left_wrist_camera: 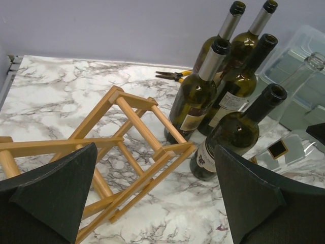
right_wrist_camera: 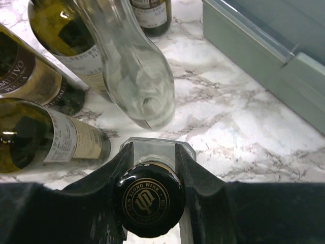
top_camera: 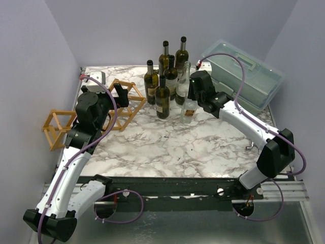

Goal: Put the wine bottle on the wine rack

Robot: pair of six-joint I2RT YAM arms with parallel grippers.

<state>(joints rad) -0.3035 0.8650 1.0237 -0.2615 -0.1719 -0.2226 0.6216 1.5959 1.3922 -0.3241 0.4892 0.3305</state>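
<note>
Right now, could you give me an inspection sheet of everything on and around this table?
Surface: marble table, white with grey veins.
Job's things: wooden rack at the left; small bottle tilted, capped.
Clutter: five dark bottles, a clear bottle, toolbox, pliers.
Grippers: left gripper open above the rack; right gripper shut on the small bottle's cap.
Cables: purple cables run along both arms.
Surroundings: plain walls; nothing else seen.
</note>
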